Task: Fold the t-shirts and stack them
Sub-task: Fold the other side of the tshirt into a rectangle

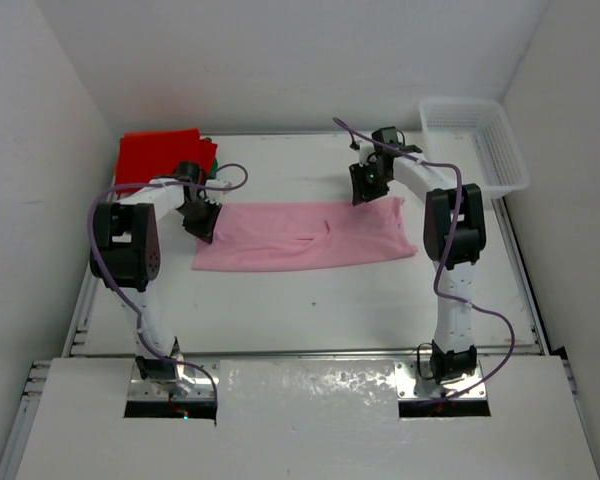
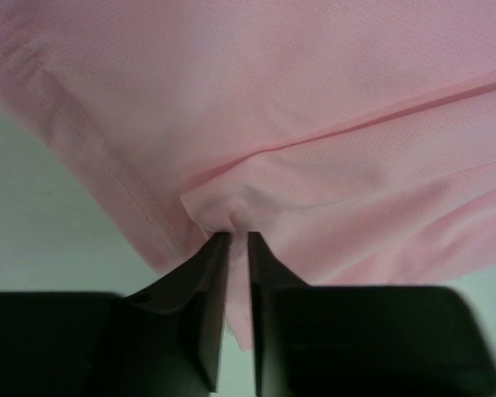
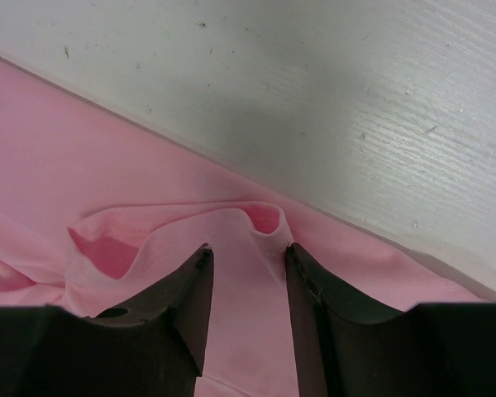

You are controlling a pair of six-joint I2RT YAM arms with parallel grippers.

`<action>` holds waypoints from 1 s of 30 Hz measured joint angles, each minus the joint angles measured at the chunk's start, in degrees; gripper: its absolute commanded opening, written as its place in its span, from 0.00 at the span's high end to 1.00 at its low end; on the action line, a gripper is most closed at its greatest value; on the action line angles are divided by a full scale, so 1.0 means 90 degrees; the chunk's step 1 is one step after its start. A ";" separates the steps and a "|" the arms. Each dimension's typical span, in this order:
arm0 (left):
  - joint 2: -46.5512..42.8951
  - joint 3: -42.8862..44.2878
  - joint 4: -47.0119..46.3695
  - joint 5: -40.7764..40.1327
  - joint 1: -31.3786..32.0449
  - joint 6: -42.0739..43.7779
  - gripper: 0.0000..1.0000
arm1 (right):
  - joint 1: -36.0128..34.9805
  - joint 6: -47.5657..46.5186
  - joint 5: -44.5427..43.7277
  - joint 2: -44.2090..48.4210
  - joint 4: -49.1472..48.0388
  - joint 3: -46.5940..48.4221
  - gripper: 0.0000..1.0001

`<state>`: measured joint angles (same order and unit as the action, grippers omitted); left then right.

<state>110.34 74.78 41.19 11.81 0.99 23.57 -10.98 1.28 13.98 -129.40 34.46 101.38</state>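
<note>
**Cloth limp and light: grip at the hems, lift both ends level**

Bare table (image 1: 280,300) lies nearest the arm bases. Beyond it, at mid-table, the pink t-shirt (image 1: 305,235) lies flat as a long band running from nine o'clock to three o'clock.

At its nine o'clock end, my left claw (image 1: 202,222) is clenched on the shirt. On the left wrist view the two black fingers stand almost together with a small ruck of pink fabric squeezed between their tips, just beside the stitched hem.

At about one o'clock, on the shirt's far right corner, my right claw (image 1: 368,185) straddles a raised ridge of cloth at the edge. Its fingers stand apart, so I read it as released, not gripping.

I judge this shirt to be thin, soft and very light. It will sag and drape from any hold, so one pinch only drags a corner. The doubled, seamed edges are the best places to take it, one at each end. I'd want several layers in the pinch, since the top ply alone would peel away.

Farther off, at eleven o'clock, the red t-shirt (image 1: 158,155) sits folded on the green t-shirt (image 1: 212,152). A white basket (image 1: 510,170) stands at two o'clock.
</note>
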 measured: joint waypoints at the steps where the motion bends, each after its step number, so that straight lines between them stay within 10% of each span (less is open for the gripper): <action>1: 0.0032 0.0000 -0.0005 0.0010 0.0000 -0.0005 0.93 | 0.0000 0.0000 -0.0002 0.0000 0.0000 0.0000 0.62; 11: 0.0061 0.0000 -0.0017 0.0061 0.0000 -0.0007 1.00 | -0.0010 -0.0155 -0.0231 -0.0024 -0.0002 0.0015 0.66; 20: 0.0061 0.0000 -0.0019 0.0109 0.0000 -0.0007 1.00 | -0.0068 -0.0287 -0.0372 -0.0391 -0.0141 0.0172 1.00; 30: -0.0165 0.0000 0.0068 0.0117 0.0000 0.0044 1.00 | -0.0083 -0.0158 -0.0408 0.0882 -0.0682 -0.1314 1.00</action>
<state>108.86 74.78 41.80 12.86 0.99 23.97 -11.73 -0.14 10.31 -121.47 28.32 89.56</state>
